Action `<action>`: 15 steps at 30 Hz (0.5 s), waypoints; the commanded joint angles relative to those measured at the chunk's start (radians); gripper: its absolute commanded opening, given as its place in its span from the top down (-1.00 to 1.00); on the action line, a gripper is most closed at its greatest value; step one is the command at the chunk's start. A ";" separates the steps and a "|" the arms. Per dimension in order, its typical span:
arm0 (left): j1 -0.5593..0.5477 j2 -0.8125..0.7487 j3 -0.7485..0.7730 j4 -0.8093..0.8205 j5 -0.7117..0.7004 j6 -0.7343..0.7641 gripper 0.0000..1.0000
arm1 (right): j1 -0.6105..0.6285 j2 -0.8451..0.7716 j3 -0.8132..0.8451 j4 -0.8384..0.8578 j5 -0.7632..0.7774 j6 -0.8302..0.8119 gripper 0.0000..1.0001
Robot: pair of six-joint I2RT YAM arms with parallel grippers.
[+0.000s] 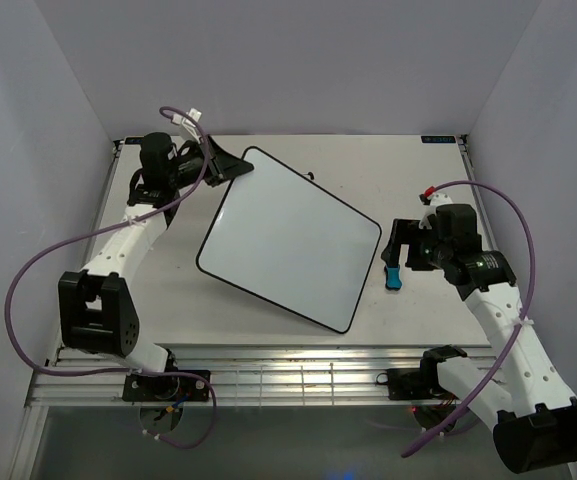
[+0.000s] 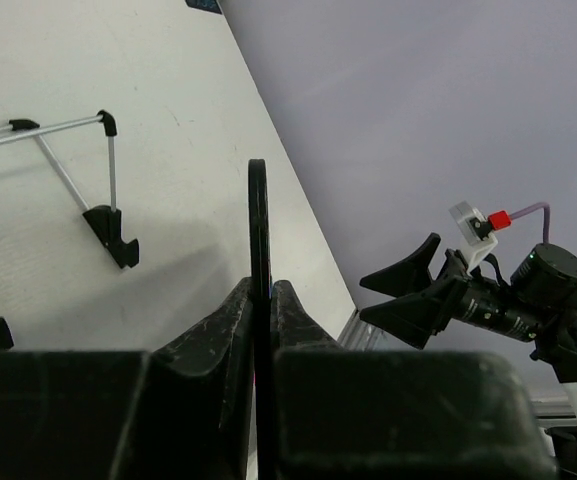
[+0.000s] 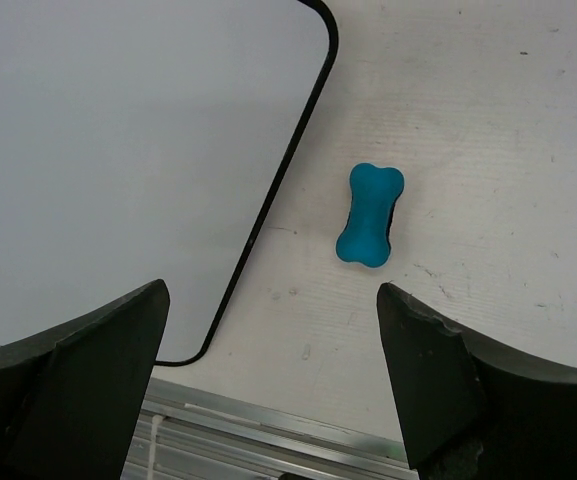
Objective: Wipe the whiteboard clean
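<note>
The whiteboard (image 1: 288,240) is held skewed over the middle of the table, its glossy white face blank inside a thin black frame. My left gripper (image 1: 232,170) is shut on the board's far-left corner; in the left wrist view the board's edge (image 2: 258,220) runs edge-on between the closed fingers (image 2: 233,320). My right gripper (image 1: 395,243) hovers open off the board's right corner. A small blue bone-shaped eraser (image 1: 392,277) lies on the table beside that corner. In the right wrist view the eraser (image 3: 370,214) sits beyond the wide-open right gripper (image 3: 273,300), next to the whiteboard (image 3: 118,150).
A thin silver wire stand (image 2: 108,215) rests on the table behind the board. The right arm (image 2: 508,300) shows in the left wrist view. An aluminium rail (image 1: 288,375) runs along the table's near edge, and grey walls close in on three sides.
</note>
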 commanded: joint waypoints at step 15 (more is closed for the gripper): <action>-0.102 0.254 0.358 0.195 -0.008 -0.112 1.00 | -0.006 -0.072 0.059 0.001 -0.032 -0.045 -0.80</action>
